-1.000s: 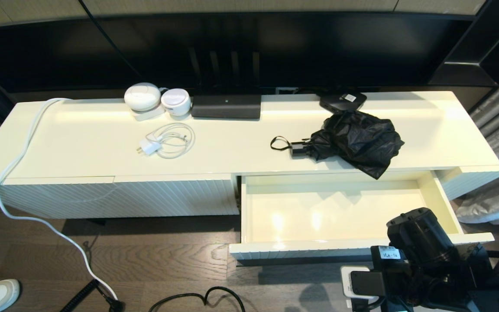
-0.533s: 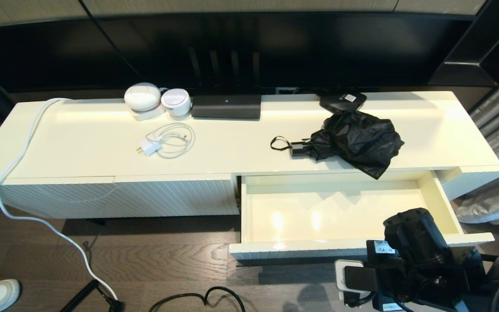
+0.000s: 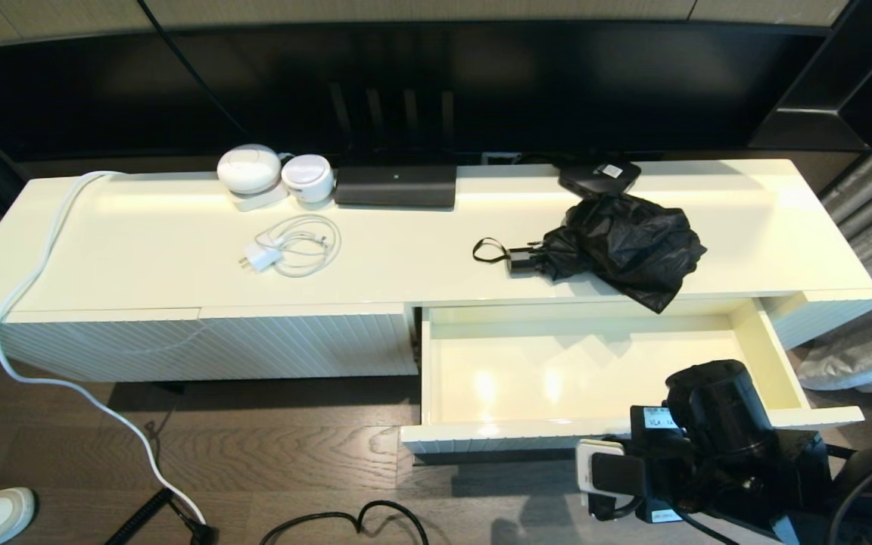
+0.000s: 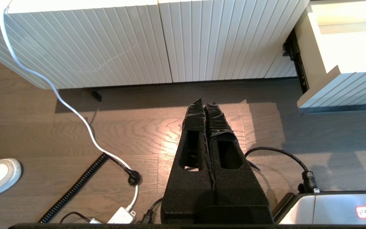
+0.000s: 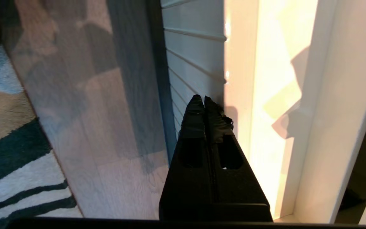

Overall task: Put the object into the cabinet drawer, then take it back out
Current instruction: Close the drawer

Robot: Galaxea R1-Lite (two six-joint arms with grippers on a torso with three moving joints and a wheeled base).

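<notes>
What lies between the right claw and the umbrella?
In the head view, only the open drawer with its bare inside separates the shut right claw from the umbrella on top.

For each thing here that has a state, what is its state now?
cabinet drawer: pulled open, nothing inside.
umbrella: folded, lying on the cabinet top, behind the drawer.
right pincer: shut, empty, beside the drawer front.
left pincer: shut, empty, above the floor.

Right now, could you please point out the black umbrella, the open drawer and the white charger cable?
umbrella [image 3: 625,246], head view, on its wrinkled fabric.
drawer [image 3: 758,341], head view, on its right inner wall.
charger cable [image 3: 307,244], head view, on the coiled cable.
</notes>
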